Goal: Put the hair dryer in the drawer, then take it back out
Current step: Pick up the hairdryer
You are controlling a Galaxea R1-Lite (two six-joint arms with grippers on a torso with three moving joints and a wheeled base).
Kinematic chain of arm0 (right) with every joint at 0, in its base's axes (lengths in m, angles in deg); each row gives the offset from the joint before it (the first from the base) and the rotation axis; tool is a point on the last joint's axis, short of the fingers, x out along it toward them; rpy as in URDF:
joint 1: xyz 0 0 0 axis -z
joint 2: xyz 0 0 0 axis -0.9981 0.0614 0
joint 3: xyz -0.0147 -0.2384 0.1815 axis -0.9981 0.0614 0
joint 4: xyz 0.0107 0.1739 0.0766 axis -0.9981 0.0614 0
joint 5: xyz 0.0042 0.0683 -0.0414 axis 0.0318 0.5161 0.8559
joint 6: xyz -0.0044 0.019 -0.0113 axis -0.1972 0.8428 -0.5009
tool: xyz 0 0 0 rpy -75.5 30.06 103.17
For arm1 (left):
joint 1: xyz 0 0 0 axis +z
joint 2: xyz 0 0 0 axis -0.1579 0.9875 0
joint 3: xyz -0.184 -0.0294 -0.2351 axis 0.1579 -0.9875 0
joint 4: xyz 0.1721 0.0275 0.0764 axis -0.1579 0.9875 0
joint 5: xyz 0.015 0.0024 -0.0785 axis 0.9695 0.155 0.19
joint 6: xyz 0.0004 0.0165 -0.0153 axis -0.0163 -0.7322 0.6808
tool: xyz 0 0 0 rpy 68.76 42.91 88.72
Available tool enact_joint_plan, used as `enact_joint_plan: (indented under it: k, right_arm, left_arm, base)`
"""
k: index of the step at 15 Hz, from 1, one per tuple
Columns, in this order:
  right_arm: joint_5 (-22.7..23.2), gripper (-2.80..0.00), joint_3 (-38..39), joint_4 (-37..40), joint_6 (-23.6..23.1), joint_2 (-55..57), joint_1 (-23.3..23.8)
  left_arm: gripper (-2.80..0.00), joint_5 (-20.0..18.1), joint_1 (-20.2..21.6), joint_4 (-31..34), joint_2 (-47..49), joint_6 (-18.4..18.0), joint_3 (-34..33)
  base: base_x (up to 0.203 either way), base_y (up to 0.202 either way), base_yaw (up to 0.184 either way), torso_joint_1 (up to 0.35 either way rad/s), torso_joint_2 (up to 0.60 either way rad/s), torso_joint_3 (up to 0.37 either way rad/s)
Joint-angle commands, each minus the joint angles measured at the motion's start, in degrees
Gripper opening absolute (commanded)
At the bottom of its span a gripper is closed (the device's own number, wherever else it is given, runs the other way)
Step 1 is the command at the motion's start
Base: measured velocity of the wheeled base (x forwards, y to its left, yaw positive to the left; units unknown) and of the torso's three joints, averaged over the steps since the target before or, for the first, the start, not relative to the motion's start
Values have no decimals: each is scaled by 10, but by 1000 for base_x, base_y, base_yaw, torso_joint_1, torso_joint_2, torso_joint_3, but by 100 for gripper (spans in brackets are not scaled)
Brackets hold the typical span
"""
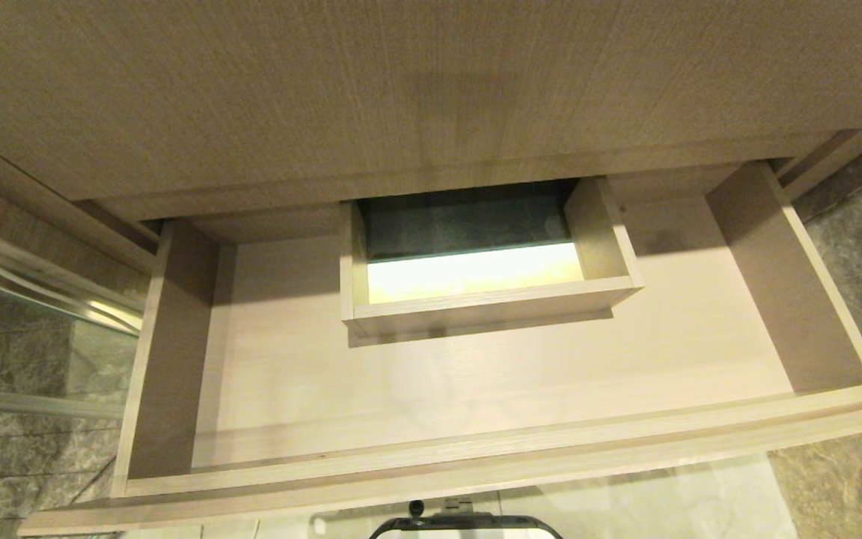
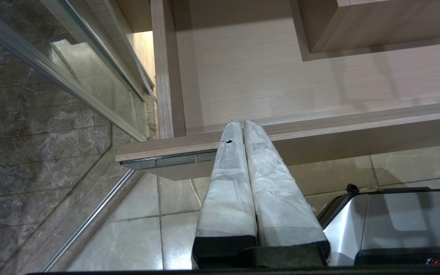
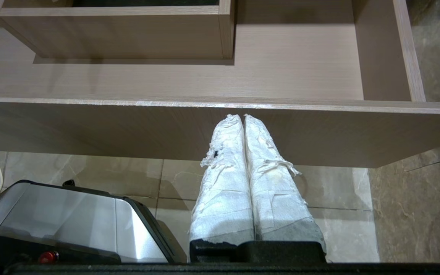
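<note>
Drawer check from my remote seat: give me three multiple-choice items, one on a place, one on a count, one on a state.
1. Where is the boxed cutout in the drawer?
A. rear centre
B. front left
C. right wall

2. How many hair dryers show in the drawer?
A. two
B. one
C. none

3. How do the left pincer and right pincer stand?
A. both shut
B. both open
C. one open

A: the box sits mid-back.
C: only bare wood floor shows.
A: each pair of fingers is pressed together, below the drawer front.
</note>
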Motion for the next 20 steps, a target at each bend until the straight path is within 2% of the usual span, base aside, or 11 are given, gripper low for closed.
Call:
enact_joint_plan:
  k: [1, 20]
  right_arm:
    - [0, -280, 23, -1, 0, -22, 0]
    - [0, -280, 23, -1, 0, -22, 0]
  left_arm:
    - [-280, 0, 0, 0, 0, 0, -1]
    - [-280, 0, 1, 0, 0, 0, 0]
  base:
    - [0, 0, 0, 0, 0, 0]
    - [0, 0, 0, 0, 0, 0]
